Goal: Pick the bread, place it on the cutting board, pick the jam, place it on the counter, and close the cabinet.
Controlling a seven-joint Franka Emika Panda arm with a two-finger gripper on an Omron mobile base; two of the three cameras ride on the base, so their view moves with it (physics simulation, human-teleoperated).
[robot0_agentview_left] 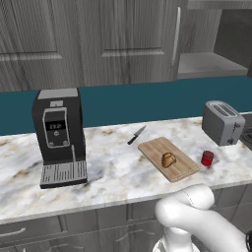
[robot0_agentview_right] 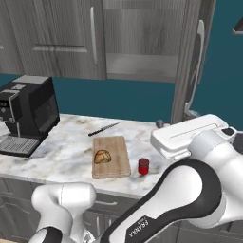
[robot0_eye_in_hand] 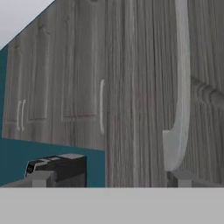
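Kitchen cabinet (robot0_eye_in_hand: 144, 87) door looms close before the gripper (robot0_eye_in_hand: 109, 180), seemingly spread wide, holding nothing.

Table (robot0_agentview_left: 113, 170): white-grey marble with brownish veins, smooth, faint sheen.
Cutting board (robot0_agentview_left: 182, 167): light-brown wood, visible grain, matt.
Bread (robot0_agentview_left: 168, 159): golden-brown crust, darker at the edges, dull.
Jam (robot0_agentview_left: 207, 158): red jar, darker red lid, smooth.
Cabinet (robot0_agentview_left: 123, 39): dark grey wood-grain panels, matt; silver bar handles (robot0_eye_in_hand: 181, 87), brushed metal.
Toaster (robot0_agentview_left: 222, 123): grey metal, satin.
Coffee machine (robot0_agentview_left: 58, 125): black casing, grey ribbed drip tray.
Knife (robot0_agentview_left: 137, 135): dark handle, grey metal blade.
Wall (robot0_agentview_left: 147, 101): teal, flat matt.
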